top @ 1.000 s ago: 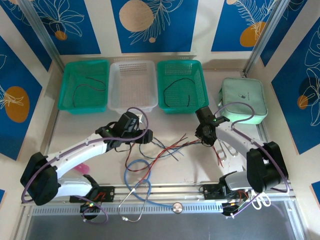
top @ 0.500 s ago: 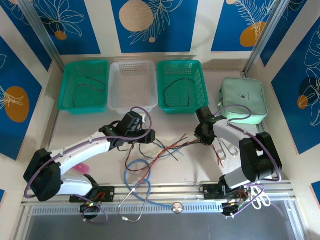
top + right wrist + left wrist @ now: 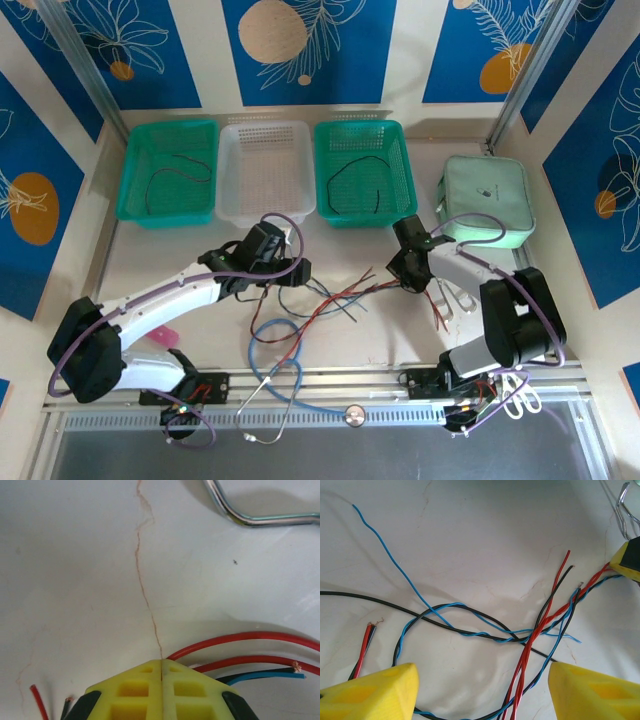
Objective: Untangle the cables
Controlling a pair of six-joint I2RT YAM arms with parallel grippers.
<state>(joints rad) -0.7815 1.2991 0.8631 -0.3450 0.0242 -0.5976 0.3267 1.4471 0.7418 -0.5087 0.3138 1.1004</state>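
Observation:
The cables, thin red, black and blue wires, lie twisted together on the white table between the two arms. My left gripper hovers over their left part, open, its yellow fingertips wide apart either side of the crossing strands; nothing is between them but the wires on the table below. My right gripper is at the bundle's right end, pressed shut. A red wire comes out right at its seam, with black and blue ends beside it.
Two green baskets, each holding a loose wire, flank a white basket at the back. A mint case lies back right. A light-blue stethoscope curls near the front edge. A bent metal piece lies beside the right gripper.
The right gripper's jaws have closed together at the bundle's right end. The left arm edged slightly right early on, then held still.

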